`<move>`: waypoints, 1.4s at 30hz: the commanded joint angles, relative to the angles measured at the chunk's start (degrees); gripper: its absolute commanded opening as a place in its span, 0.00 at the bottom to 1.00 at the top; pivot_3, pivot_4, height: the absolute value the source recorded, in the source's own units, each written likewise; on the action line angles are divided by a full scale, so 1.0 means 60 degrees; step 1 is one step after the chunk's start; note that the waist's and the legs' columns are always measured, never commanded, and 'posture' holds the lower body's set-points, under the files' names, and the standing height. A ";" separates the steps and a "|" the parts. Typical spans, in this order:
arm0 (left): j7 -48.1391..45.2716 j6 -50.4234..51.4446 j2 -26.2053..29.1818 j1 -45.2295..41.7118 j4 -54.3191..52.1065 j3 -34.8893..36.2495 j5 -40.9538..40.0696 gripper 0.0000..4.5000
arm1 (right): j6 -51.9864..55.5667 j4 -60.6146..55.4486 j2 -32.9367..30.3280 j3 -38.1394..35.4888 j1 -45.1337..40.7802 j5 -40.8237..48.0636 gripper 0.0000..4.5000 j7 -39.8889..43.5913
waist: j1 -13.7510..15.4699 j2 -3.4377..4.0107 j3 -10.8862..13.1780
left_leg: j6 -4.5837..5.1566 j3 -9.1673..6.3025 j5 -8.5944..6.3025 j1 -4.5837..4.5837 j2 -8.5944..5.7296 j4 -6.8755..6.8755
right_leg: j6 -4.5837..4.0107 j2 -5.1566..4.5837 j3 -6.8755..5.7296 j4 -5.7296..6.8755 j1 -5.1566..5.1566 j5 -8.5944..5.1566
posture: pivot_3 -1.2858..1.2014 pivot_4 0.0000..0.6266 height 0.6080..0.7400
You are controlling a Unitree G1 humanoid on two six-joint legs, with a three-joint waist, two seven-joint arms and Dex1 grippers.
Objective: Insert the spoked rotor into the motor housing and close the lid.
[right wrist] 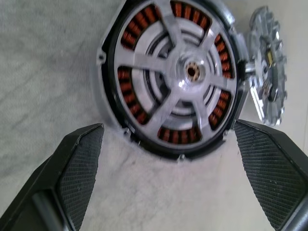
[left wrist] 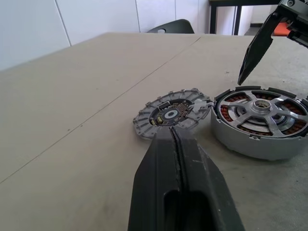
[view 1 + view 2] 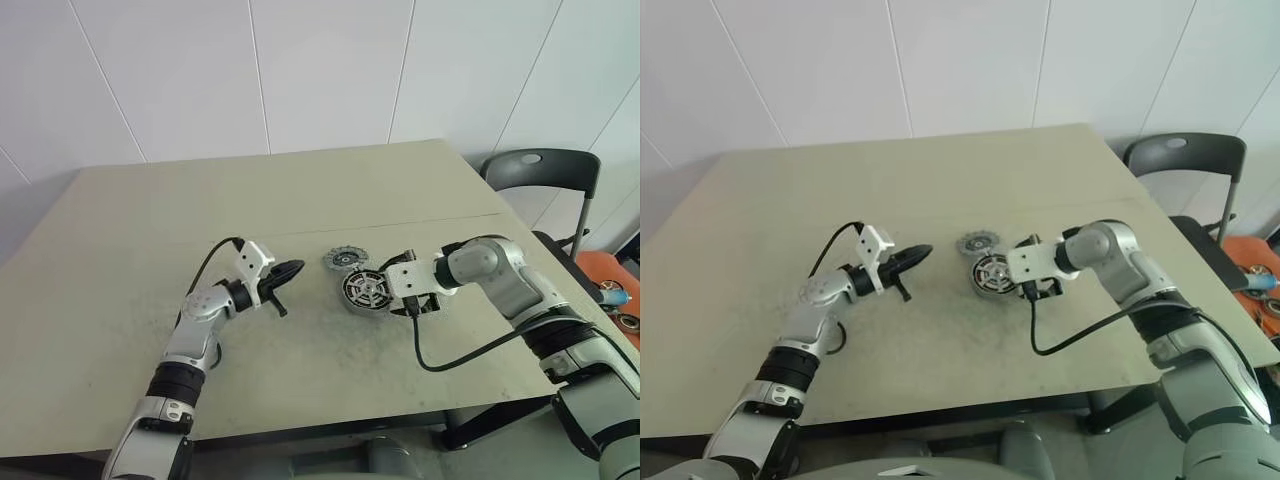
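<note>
A: Spoked rotor (image 1: 180,72) seen already seated in motor housing (image 2: 226,132) on surface (image 3: 150,230); lid (image 2: 171,113) lying alongside, touching.

B: Right claw (image 1: 168,168) spread wide, left claw (image 2: 177,159) pressed together, empty. Risk judged: lid could be nudged away, or seated crooked.

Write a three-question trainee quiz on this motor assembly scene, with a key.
1. True or false: the spoked rotor already sits inside the motor housing.
2. Which gripper is open: A left, B right?
3. Where does the lid lie?

Key: 1 true, copper windings show between its spokes. 2 B; its fingers stand wide apart just short of the housing, while the left gripper is shut. 3 Tilted, leaning against the housing, not yet fitted.
</note>
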 commanded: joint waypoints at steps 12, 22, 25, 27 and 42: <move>-0.0002 -0.0418 0.0160 -0.0385 0.0334 0.0118 0.0056 0.00 | -0.0351 0.0262 0.0132 -0.0152 -0.0601 -0.0169 0.29 0.0261 | -0.0044 0.0006 -0.0004 | 0.0002 0.0002 -0.0001 0.0006 0.0001 0.0000 | -0.0007 0.0003 0.0002 0.0008 0.0001 0.0005 | 0.52 0.00 1.00; 0.0031 -0.0494 0.0136 -0.0388 0.0419 0.0089 0.0078 0.00 | 0.1168 -0.1403 0.0613 -0.0458 0.0188 0.0571 0.23 0.0441 | -0.0004 0.0000 -0.0007 | -0.0001 -0.0006 0.0001 0.0005 0.0004 -0.0001 | -0.0010 0.0006 -0.0002 0.0008 0.0001 0.0007 | 0.52 0.00 1.00; 0.0044 -0.0512 0.0139 -0.0382 0.0436 0.0084 0.0095 0.00 | 0.1127 -0.1837 0.0517 -0.0302 0.0552 0.0198 0.23 0.0233 | 0.0001 0.0000 -0.0007 | 0.0000 -0.0004 0.0000 0.0001 0.0000 0.0002 | -0.0009 0.0001 0.0000 0.0004 0.0000 0.0007 | 0.52 0.00 1.00; 0.0065 -0.0538 0.0141 -0.0376 0.0476 0.0083 0.0116 0.00 | 0.1965 -0.2438 0.0533 -0.0371 0.0913 0.0316 0.23 0.0374 | 0.0007 0.0000 -0.0007 | -0.0001 -0.0004 0.0000 0.0001 -0.0001 0.0001 | -0.0009 0.0001 -0.0002 0.0005 -0.0001 0.0007 | 0.52 0.00 1.00; 0.0247 -0.0619 0.0155 -0.0258 0.0456 0.0096 0.0218 0.00 | 0.5429 -0.3500 0.0535 0.0293 0.0988 -0.0939 0.10 0.0217 | 0.0015 -0.0025 -0.0023 | 0.0035 -0.0007 -0.0019 0.0012 0.0000 0.0003 | -0.0008 0.0002 -0.0004 0.0010 0.0036 0.0006 | 0.52 0.00 1.00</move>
